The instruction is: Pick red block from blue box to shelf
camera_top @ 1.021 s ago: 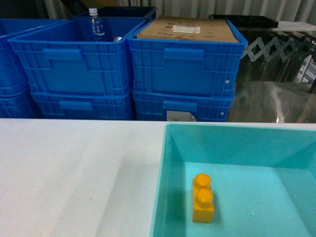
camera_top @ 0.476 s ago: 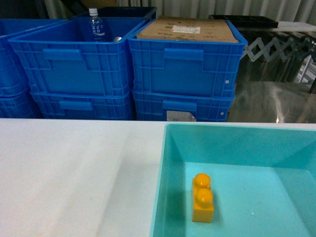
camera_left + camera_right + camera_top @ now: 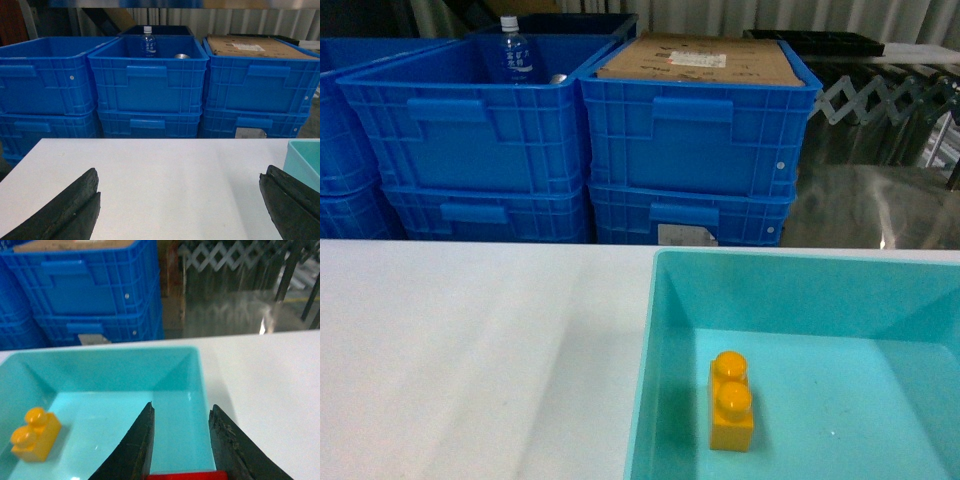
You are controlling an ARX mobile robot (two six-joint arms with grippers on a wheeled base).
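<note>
The red block [image 3: 182, 475] shows only as a red strip at the bottom edge of the right wrist view, wedged between the two black fingers. My right gripper [image 3: 182, 406] is shut on it and hangs over the right end of the blue box [image 3: 200, 370], a turquoise tray. Neither gripper appears in the head view, where the blue box [image 3: 655, 300] sits at the lower right. My left gripper [image 3: 178, 175] is open over bare white tabletop with nothing between its fingers. I cannot tell whether the shiny steel surface [image 3: 880, 200] behind the table is the shelf.
A yellow-orange two-stud brick [image 3: 731, 400] lies in the tray's left part. Stacked dark blue crates [image 3: 690, 140] stand behind the white table [image 3: 470, 340]; one holds a bottle [image 3: 512, 50], another cardboard [image 3: 700, 58]. A folding lattice barrier [image 3: 880, 90] stands at the back right.
</note>
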